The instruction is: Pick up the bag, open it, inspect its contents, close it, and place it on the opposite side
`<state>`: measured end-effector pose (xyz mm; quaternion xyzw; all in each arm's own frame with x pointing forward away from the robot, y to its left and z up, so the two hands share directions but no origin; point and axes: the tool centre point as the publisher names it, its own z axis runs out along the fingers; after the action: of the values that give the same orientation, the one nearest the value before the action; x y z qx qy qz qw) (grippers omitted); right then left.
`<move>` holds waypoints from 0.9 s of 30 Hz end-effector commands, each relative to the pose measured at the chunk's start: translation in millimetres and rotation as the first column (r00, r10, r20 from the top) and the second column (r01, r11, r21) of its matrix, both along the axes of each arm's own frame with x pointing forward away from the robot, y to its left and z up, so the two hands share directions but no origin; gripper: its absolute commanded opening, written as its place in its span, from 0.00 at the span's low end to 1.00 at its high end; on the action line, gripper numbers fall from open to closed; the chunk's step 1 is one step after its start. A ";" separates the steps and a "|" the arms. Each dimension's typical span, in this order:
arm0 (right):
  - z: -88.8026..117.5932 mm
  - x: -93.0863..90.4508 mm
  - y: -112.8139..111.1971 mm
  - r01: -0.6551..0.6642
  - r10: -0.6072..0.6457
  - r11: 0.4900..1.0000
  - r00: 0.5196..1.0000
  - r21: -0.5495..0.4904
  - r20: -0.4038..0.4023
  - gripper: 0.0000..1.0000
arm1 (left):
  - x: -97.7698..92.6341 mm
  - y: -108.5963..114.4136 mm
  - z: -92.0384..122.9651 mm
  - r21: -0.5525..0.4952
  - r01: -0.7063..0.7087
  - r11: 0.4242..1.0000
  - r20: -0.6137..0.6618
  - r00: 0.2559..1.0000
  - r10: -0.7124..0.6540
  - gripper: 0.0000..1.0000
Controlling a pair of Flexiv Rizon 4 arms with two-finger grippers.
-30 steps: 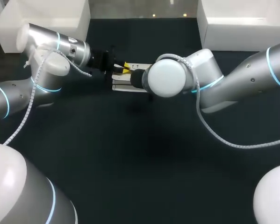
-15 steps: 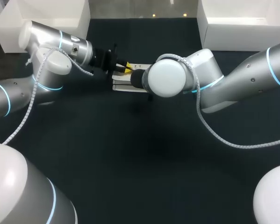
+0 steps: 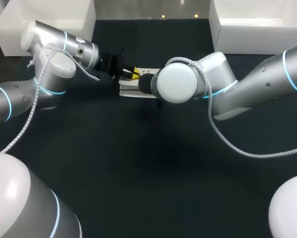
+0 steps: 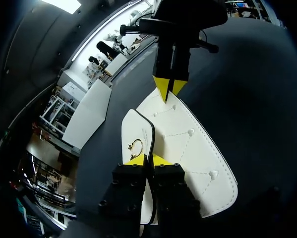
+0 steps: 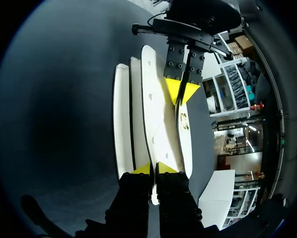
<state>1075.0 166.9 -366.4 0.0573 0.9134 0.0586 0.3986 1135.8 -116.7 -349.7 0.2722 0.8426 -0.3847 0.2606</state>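
You have one bag (image 4: 188, 148): left gripper (image 4: 147, 159) jaws nearly together, clamped on its edge; right gripper (image 5: 153, 168) likewise, opposite end.

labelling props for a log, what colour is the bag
The bag is white with thin dark edging, clearest in the left wrist view.

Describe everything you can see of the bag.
The bag is white and leather-like, with dotted stitching, small studs and a gold clasp on its flap. It is at the far middle of the dark table. The left pincer pinches its flap at one end, the right pincer a panel at the opposite end.
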 end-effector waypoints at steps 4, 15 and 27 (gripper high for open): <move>-1.6 -0.4 0.3 0.000 0.000 1.000 1.000 0.002 0.005 0.00 | 4.5 -0.6 -4.4 0.005 0.000 1.000 0.012 1.000 0.000 0.00; -1.6 -0.4 0.3 0.000 0.000 1.000 1.000 0.002 0.005 0.00 | 7.0 -1.1 14.7 -0.024 0.003 1.000 0.045 0.999 -0.002 0.07; -1.6 -0.4 0.3 0.000 0.000 1.000 1.000 0.002 0.005 0.00 | 6.6 0.5 3.9 0.007 0.002 1.000 0.033 0.999 -0.002 0.00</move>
<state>1074.8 166.6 -366.2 0.0574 0.9134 0.0586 0.3987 1139.7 -116.1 -340.1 0.2838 0.8367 -0.3786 0.2756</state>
